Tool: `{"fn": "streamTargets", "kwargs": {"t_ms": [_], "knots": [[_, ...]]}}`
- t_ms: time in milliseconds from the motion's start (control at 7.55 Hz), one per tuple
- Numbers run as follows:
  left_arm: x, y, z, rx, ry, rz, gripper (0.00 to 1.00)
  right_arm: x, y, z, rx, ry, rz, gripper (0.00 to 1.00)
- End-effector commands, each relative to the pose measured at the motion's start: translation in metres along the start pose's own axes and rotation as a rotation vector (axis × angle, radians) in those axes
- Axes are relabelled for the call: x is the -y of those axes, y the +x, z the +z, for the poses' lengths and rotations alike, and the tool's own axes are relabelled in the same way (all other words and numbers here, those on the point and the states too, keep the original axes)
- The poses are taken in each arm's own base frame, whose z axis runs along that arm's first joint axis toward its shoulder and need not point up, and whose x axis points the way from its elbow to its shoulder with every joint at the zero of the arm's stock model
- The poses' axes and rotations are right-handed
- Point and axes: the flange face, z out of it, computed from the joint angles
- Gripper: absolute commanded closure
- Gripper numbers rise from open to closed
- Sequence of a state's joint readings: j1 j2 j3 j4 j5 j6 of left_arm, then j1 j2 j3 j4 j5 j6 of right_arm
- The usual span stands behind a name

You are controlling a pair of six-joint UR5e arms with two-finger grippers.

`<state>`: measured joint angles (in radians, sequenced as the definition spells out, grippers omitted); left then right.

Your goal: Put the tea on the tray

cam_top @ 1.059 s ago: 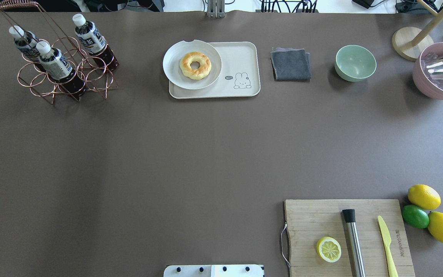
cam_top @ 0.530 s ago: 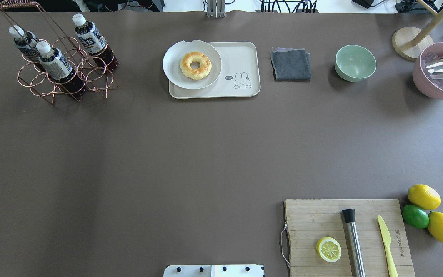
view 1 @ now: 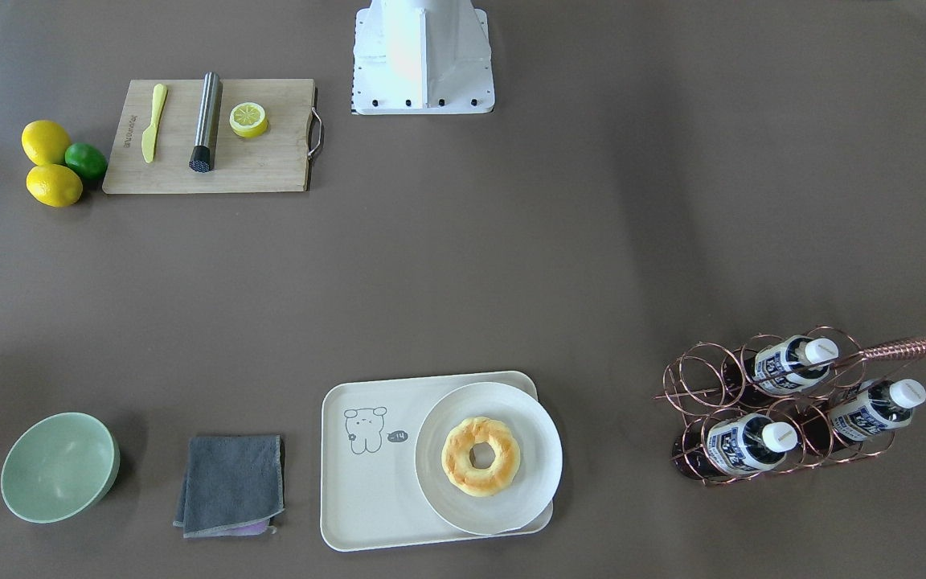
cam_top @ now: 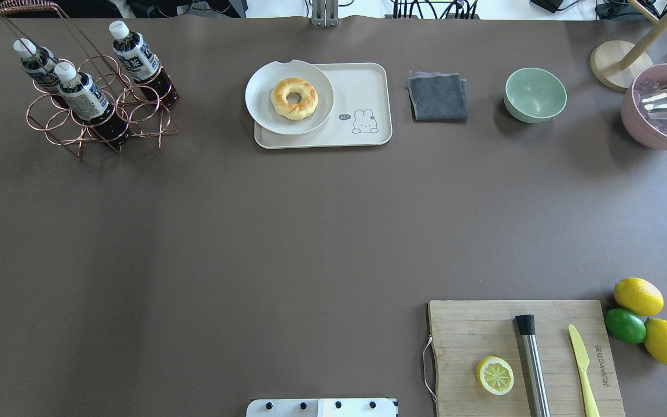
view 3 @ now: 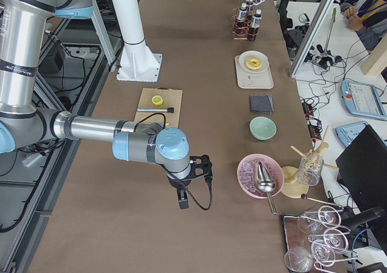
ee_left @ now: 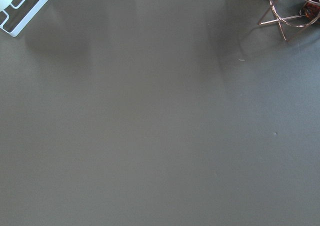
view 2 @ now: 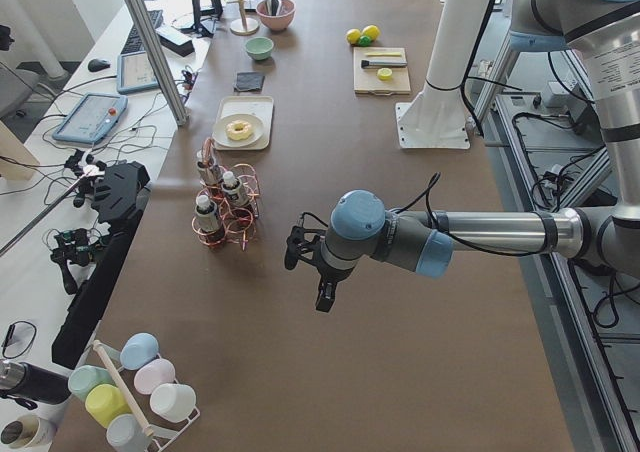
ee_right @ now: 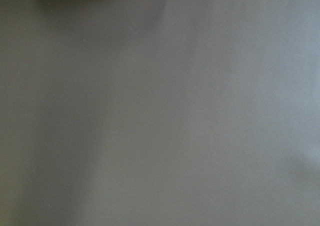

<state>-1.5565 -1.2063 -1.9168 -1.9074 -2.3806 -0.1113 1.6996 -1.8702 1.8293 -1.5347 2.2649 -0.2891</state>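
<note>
- Reddish-brown tea fills three tea bottles [cam_top: 81, 92], white-capped and navy-labelled, each standing in a ring of a copper wire rack [cam_top: 58, 124]. None of them is on the tray.
- Tray [cam_top: 362, 87]: cream, with rounded corners and a raised rim, and a small cartoon animal drawn on its bare end. The rack and bottles stand well apart from it, on the robot's left of it, along the same far side of the table.
- White plate [cam_top: 264, 107]: lies on the end of the tray nearer the rack, its rim overhanging the tray's edge. A glazed doughnut [cam_top: 293, 98] sits at its centre.
- Grey cloth [cam_top: 438, 96]: folded, near the tray on the side away from the rack. Beyond it come a green bowl [cam_top: 535, 94] and then a pink bowl [cam_top: 652, 133] holding ice and a metal scoop.
- Cutting board [cam_top: 466, 330]: wooden, well apart from the tray, toward the robot and to its right. It carries a lemon half [cam_top: 495, 375], a steel muddler [cam_top: 533, 370] and a yellow knife [cam_top: 582, 370]. Two lemons [cam_top: 638, 296] and a lime [cam_top: 625, 325] lie just beside the board's edge farthest from the tray.
- Left gripper [view 2: 305, 267]: seen only from the side, it hangs over bare table, farther from the tray than the rack is. Its fingers are apart.
- Right gripper [view 3: 196, 167]: seen only from the side, it hangs over bare table, out from the tray past the cutting board and across from the pink bowl. Its fingers are likewise apart.
</note>
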Motion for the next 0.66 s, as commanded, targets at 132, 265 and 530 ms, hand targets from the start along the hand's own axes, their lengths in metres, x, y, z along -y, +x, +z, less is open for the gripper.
{"fn": "streamTargets", "kwargs": {"t_ms": [132, 265, 530], "knots": [[-0.0002, 0.0007, 0.0002, -0.003, -0.001, 0.0, 0.03, -0.0007, 0.0002, 0.0006, 0.001, -0.001, 0.008, 0.0], [0.0019, 0.0025, -0.0013, -0.004, 0.004, 0.002, 0.03, -0.0005, -0.0001, 0.001, 0.001, -0.002, 0.002, 0.0], [0.0073, 0.0047, -0.0029, -0.005, 0.011, 0.005, 0.03, -0.0026, -0.0004, 0.0007, 0.003, -0.001, 0.003, 0.0]]}}
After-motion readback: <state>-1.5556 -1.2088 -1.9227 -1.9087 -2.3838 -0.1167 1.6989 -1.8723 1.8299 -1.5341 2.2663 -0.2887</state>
